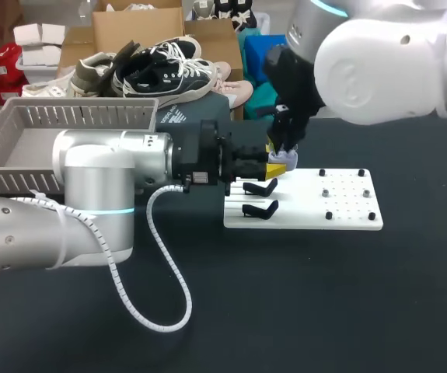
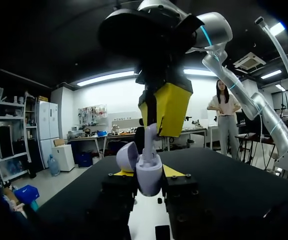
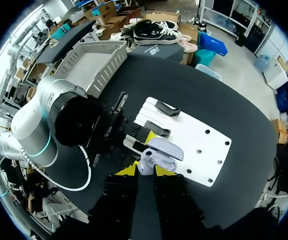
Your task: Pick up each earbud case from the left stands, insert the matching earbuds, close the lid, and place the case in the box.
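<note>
Here the left gripper (image 2: 148,172) comes in level from the side and is closed on the lilac case (image 2: 149,180). One yellow-tipped finger presses against each flank, holding the case upright over the left end of the white board (image 1: 340,211). The lid (image 2: 127,156) stands open, tipped back to one side. The right gripper (image 2: 160,112) hangs straight down over the case. Its tips are pinched nearly together on a pale earbud (image 2: 151,144), whose lower end sits in the mouth of the case. Two black stands (image 1: 260,188) sit on the board just beside the case, one in front of the other. The grey box (image 1: 21,148) is well apart at the table's far left, behind the left arm.
</note>
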Tool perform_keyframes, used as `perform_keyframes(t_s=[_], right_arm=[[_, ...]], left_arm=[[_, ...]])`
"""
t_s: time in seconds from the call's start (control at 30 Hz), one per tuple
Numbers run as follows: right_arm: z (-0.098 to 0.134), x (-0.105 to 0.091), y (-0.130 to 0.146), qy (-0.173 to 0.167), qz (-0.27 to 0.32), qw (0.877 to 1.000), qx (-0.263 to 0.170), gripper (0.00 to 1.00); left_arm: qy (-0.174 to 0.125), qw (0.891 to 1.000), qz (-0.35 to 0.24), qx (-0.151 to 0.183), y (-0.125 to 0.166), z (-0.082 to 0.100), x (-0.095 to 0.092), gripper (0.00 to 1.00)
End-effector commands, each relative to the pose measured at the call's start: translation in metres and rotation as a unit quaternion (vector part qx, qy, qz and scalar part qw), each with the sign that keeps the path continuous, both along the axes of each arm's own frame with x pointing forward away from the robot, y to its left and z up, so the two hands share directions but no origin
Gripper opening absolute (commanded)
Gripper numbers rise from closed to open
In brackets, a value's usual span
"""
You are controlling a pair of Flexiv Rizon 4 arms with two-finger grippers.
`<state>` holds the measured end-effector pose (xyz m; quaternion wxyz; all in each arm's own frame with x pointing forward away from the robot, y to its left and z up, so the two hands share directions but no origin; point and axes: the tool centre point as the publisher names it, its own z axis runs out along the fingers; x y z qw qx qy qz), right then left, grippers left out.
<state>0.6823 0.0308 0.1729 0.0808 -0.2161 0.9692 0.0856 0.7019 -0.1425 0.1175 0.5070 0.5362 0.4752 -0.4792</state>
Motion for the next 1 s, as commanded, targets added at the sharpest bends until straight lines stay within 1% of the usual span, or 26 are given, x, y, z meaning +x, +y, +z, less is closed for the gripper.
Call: perform_keyframes(t_s=[0.03, 0.27, 0.53, 1.0], right_arm=[[0.0032, 0.0051, 0.0032, 0.002, 0.002, 1.0, -0.01, 0.0], [0.0057, 0.0059, 0.002, 0.005, 0.003, 1.0, -0.017, 0.0], [0.0035, 0.0025, 0.0032, 0.011, 0.008, 1.0, -0.024, 0.0], [-0.0019, 0.0038, 0.0027, 0.016, 0.007, 0.999, -0.029, 0.0]], left_arm=[[-0.001, 1.0, -0.001, -0.002, 0.0, -0.0008, 0.0008, 0.0], [-0.001, 1.0, -0.001, -0.002, 0.0, -0.0008, 0.0008, 0.0], [-0.001, 1.0, -0.001, -0.002, 0.0, -0.0008, 0.0008, 0.0], [-0.001, 1.0, -0.001, -0.002, 0.0, -0.0008, 0.0008, 0.0]])
